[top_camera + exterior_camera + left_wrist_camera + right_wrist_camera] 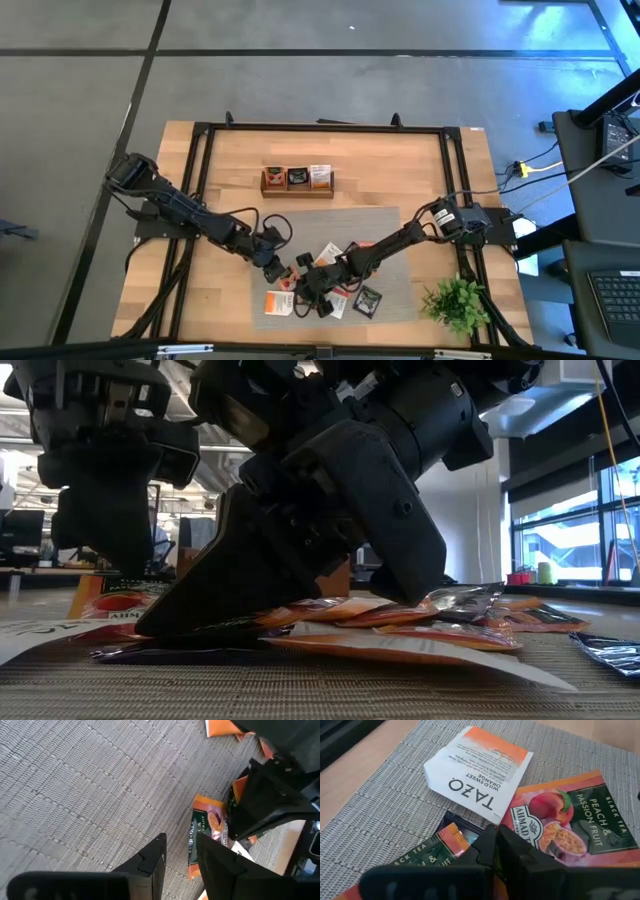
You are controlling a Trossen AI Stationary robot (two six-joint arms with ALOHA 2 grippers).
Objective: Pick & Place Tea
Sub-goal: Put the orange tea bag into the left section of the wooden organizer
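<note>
Several tea sachets [335,268] lie partly overlapping on the grey mat: orange ones, a white one with orange print [475,770], a peach-printed one [570,820] and dark ones [368,298]. My right gripper [312,287] is shut, its tips down in the pile [496,837]. My left gripper [272,262] hovers open just left of the pile, over bare mat [182,852], with an orange sachet [207,822] just beyond its tips. Three more sachets stand in the wooden tray [297,191]. My right gripper comes slanting down from the table's right. Its shut fingertips [175,625] rest on the pile where a dark sachet's edge [462,822] meets the peach-printed one. The fingers hide whether any sachet edge is caught between them. Most of the sachets lie flat on the mat.
The three-compartment tray sits at the mat's far edge. A small green plant [458,300] stands near the table's right near corner. Black frame bars [200,200] run along the table's sides. Bare mat lies between the tray and the pile.
</note>
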